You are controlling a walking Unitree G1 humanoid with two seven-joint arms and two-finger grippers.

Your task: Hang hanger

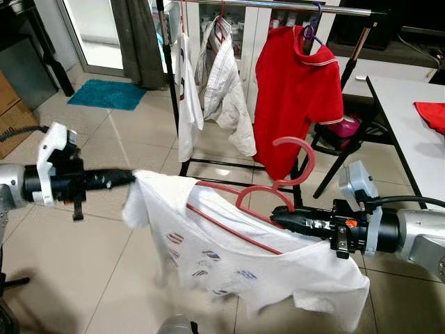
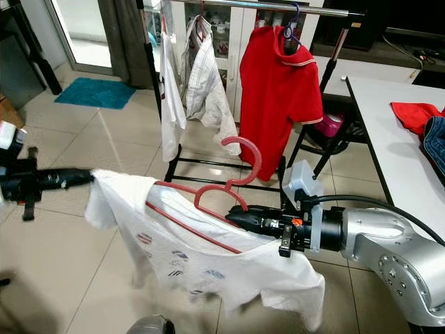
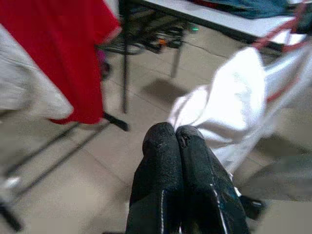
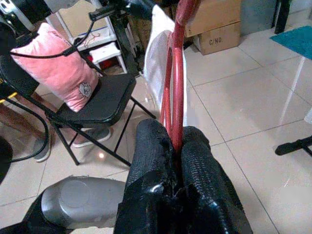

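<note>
A red hanger (image 1: 240, 209) lies threaded inside a white printed shirt (image 1: 236, 257), its hook (image 1: 299, 149) sticking up. My right gripper (image 1: 278, 217) is shut on the hanger's neck, and the red wire runs between its fingers (image 4: 156, 156). My left gripper (image 1: 131, 179) holds the shirt's far shoulder stretched out to the left, its fingers (image 3: 163, 146) pressed together at the cloth's edge. Behind stands the clothes rack with its top rail (image 1: 278, 5). On it hang a red polo (image 1: 295, 90) and white garments (image 1: 222, 83).
The rack's black base bar (image 1: 222, 165) crosses the tiled floor just beyond the shirt. A white table (image 1: 410, 132) with a red cloth (image 1: 432, 115) is at the right. A teal mat (image 1: 108, 94) lies far left. A folding chair with a pink pillow (image 4: 68, 73) stands beside me.
</note>
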